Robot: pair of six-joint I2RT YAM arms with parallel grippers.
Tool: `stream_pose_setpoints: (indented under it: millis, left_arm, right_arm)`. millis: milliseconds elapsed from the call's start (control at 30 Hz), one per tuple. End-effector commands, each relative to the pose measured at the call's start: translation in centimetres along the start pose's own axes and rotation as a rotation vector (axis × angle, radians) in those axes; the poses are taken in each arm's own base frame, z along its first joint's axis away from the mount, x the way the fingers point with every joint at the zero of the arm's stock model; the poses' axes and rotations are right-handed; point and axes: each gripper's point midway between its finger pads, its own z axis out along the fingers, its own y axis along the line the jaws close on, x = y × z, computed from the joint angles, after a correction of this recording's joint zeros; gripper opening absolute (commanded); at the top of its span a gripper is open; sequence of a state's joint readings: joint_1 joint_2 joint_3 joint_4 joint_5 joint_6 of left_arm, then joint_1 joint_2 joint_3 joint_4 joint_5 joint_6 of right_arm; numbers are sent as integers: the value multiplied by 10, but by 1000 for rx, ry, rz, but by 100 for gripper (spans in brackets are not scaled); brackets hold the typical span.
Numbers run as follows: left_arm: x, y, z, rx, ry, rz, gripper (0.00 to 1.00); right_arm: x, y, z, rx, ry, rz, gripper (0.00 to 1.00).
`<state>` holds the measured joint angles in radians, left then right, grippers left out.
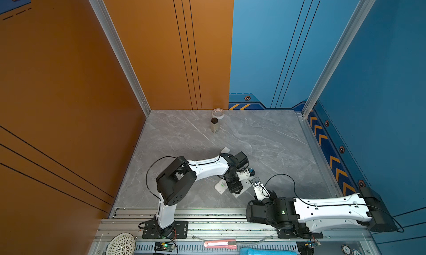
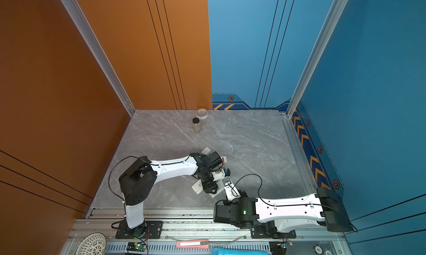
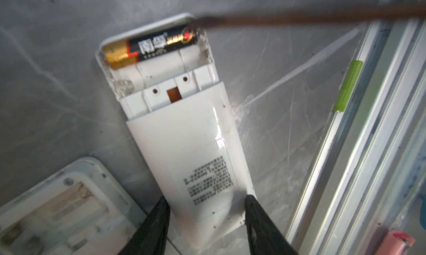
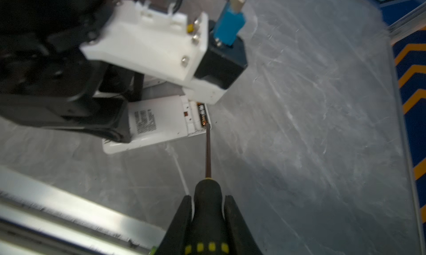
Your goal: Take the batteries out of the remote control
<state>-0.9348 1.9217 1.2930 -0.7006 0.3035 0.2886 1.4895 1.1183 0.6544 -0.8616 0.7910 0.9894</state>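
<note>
The white remote control (image 3: 184, 136) lies back up on the grey table, its battery bay open. One of the batteries (image 3: 159, 43), black with a gold end, sits in the bay's outer slot; the slot beside it holds only a spring. A small green piece sits on the metal rail. My left gripper (image 3: 205, 203) is closing on the remote's closed end, one finger against each long edge. My right gripper (image 4: 207, 199) is shut on the black-and-yellow screwdriver (image 4: 208, 189), and the tip of its shaft (image 3: 299, 16) touches the seated battery's end.
A second white slab (image 3: 57, 207) lies right beside the remote, next to my left fingers. A small white cover (image 1: 225, 149) lies behind the left arm. A dark-capped bottle (image 1: 214, 125) and a tape roll (image 1: 218, 113) stand at the back. The rail (image 1: 184, 212) borders the front.
</note>
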Motion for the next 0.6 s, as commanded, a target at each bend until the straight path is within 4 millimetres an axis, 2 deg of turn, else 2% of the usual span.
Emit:
stream_pose_setpoints:
  millis: [0, 200, 300, 400, 467, 567]
  left_arm:
    - [47, -22, 22, 134, 185, -13, 0]
    - [49, -21, 24, 133, 193, -10, 0]
    - [47, -19, 18, 101, 178, -15, 0]
    - [35, -14, 3, 62, 101, -52, 20]
    - [25, -9, -11, 28, 32, -103, 39]
    - [13, -9, -26, -12, -43, -190, 61]
  right_arm:
    - [-14, -23, 6, 107, -121, 74, 0]
    - [-15, -26, 9, 65, -117, 173, 0]
    - [-34, -33, -7, 21, -143, 217, 0]
    - [-41, -37, -11, -29, -90, 244, 0]
    - [-41, -43, -11, -29, -42, 251, 0]
    - [-44, -46, -11, -52, 7, 241, 0]
